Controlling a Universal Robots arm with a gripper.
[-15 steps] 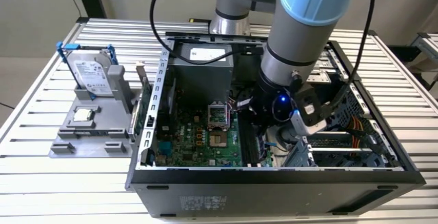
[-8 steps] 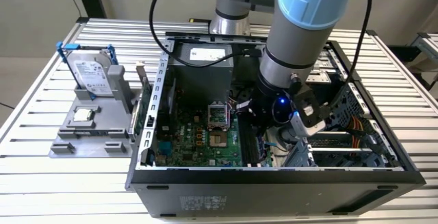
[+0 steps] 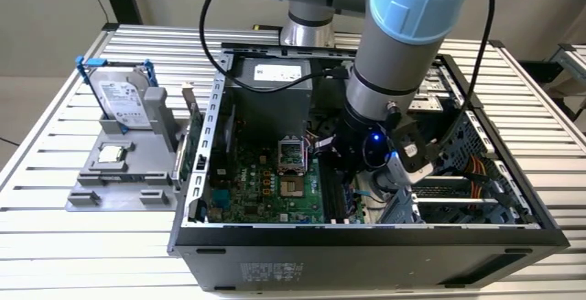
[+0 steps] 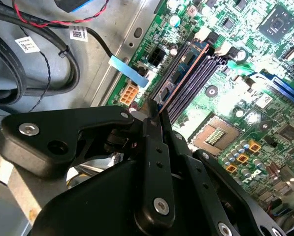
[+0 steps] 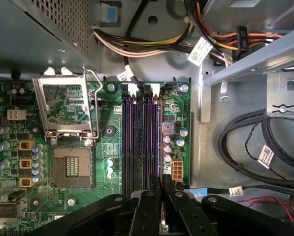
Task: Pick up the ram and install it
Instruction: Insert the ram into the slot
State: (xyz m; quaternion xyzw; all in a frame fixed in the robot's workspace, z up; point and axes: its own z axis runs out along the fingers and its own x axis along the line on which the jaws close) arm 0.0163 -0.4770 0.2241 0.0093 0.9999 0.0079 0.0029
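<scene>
Now jaws closed on ram (image 4: 183, 66), edge-down in outermost black slot of motherboard (image 5: 176, 105) inside case (image 3: 366, 235).

Arm (image 3: 403, 46) bent steeply down, claw (image 4: 156, 115) fingers pinched near-together, prob. clamped on sth thin.

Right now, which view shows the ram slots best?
The first wrist view: the ram slots run their full length, unobstructed, beside the open processor socket. The second wrist view shows them at a slant, their near end behind the gripper. In the exterior view they are a thin dark strip under the arm.
</scene>
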